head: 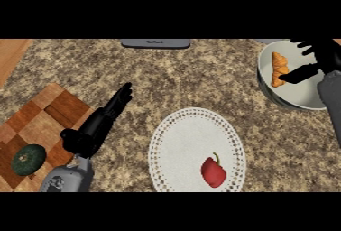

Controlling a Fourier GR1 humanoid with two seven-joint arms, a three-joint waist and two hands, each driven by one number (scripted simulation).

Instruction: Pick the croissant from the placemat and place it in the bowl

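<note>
The orange croissant point(279, 68) lies inside the white bowl point(296, 100) at the upper right of the counter. My right hand point(324, 55) hovers over the bowl's right side, its fingers spread and its thumb stretched toward the croissant without curling round it. The round white lace placemat point(190, 140) sits in the lower middle with no croissant on it. Left of the placemat, my left hand point(100, 124) rests open with its fingers straight, pointing up and to the right.
A red bell pepper point(213, 172) lies on the placemat's lower right part. A chequered wooden cutting board point(47, 118) at the left carries a dark green squash point(28, 159). A grey appliance edge point(155, 43) shows at the counter's back.
</note>
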